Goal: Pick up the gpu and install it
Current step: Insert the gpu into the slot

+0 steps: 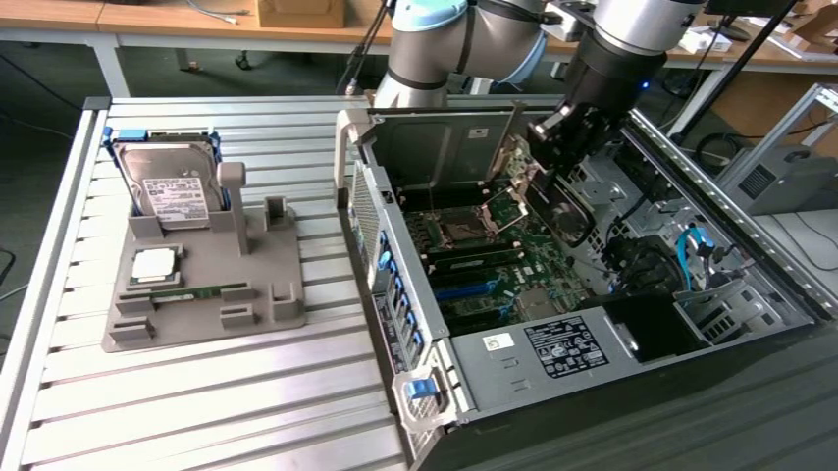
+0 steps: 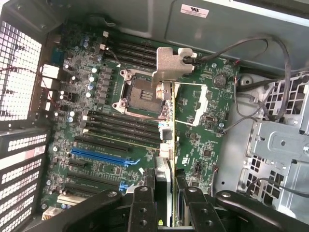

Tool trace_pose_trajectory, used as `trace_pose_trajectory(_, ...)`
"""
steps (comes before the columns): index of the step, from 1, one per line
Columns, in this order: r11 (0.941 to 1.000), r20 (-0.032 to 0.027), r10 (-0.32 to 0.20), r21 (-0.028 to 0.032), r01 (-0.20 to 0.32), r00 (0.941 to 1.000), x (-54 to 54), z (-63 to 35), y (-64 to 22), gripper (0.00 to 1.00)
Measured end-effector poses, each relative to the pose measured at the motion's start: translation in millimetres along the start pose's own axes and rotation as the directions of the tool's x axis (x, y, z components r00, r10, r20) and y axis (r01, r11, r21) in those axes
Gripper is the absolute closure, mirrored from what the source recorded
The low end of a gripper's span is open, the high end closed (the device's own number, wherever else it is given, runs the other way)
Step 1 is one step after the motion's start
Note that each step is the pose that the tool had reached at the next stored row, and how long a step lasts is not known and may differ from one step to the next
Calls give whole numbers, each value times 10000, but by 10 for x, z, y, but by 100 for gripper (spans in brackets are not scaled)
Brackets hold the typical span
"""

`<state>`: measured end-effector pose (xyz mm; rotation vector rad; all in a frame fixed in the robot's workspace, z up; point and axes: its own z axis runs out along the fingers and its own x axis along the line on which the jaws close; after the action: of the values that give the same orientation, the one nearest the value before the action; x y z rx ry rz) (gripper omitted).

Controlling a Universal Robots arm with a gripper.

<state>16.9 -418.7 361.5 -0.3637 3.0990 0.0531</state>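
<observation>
My gripper hangs inside the open computer case and is shut on the gpu, a thin card held on edge with its silver bracket toward the case's back wall. In the wrist view the gpu runs edge-on away from my gripper, and its bent silver bracket is at the far end. The two black fingers press on either side of the card. It hovers above the green motherboard, near the CPU socket and the long black and blue slots.
A grey fixture on the slatted table at the exterior view's left holds a hard drive, a CPU and a RAM stick. Loose cables and a metal drive cage border the motherboard inside the case.
</observation>
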Motion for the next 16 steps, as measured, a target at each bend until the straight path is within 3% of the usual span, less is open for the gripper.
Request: trace_pose_trajectory(16, 9948, -30, -1013, -27, 1013, 9948, 0, 0, 0, 73)
